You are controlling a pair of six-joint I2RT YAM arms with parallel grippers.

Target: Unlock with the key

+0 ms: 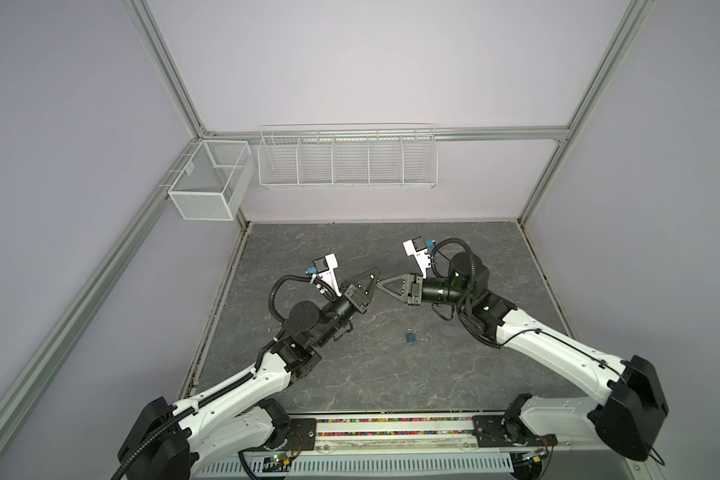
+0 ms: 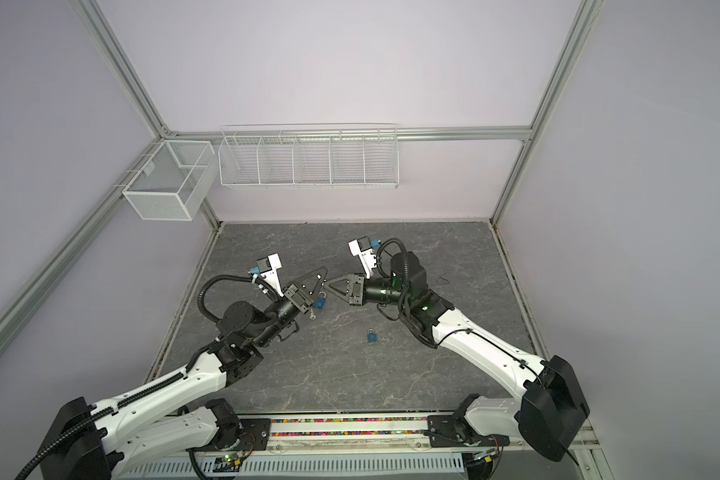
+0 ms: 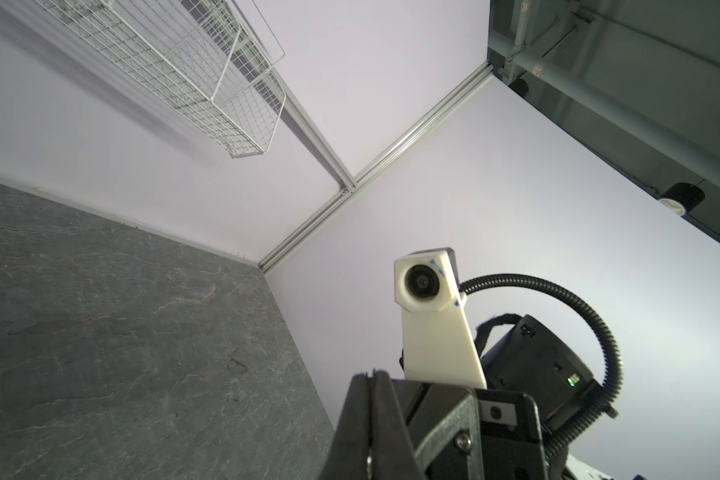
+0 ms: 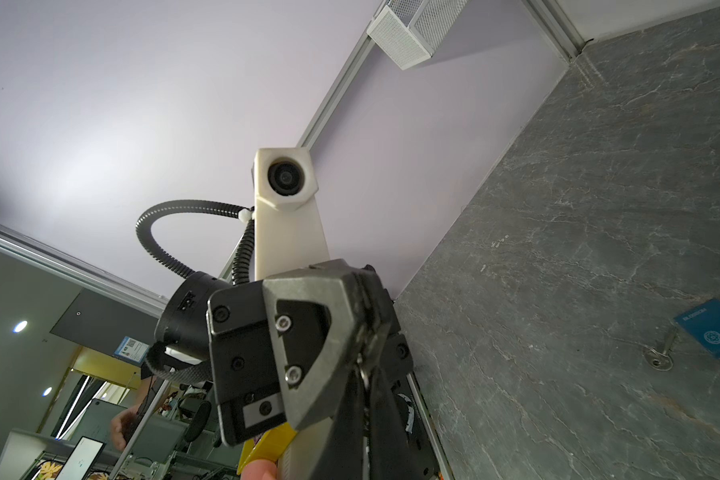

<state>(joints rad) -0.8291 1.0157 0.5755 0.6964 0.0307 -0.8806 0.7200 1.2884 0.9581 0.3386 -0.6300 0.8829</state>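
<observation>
My left gripper (image 1: 376,273) and right gripper (image 1: 378,285) meet tip to tip above the middle of the grey table, both shut. A thin silver key (image 4: 363,368) shows where the tips meet, pinched in the right gripper (image 4: 364,376). A silver sliver (image 3: 369,460) also sits between the shut jaws of the left gripper (image 3: 373,374). One blue padlock (image 1: 410,336) lies flat on the table nearer the front. A second blue padlock (image 2: 319,300) lies below the left gripper, with another key (image 2: 312,316) at its base.
A white wire rack (image 1: 347,160) hangs on the back wall and a mesh box (image 1: 211,178) on the left wall. Aluminium rails edge the table (image 1: 350,386). In the left wrist view the right arm's wrist camera (image 3: 425,282) faces me closely.
</observation>
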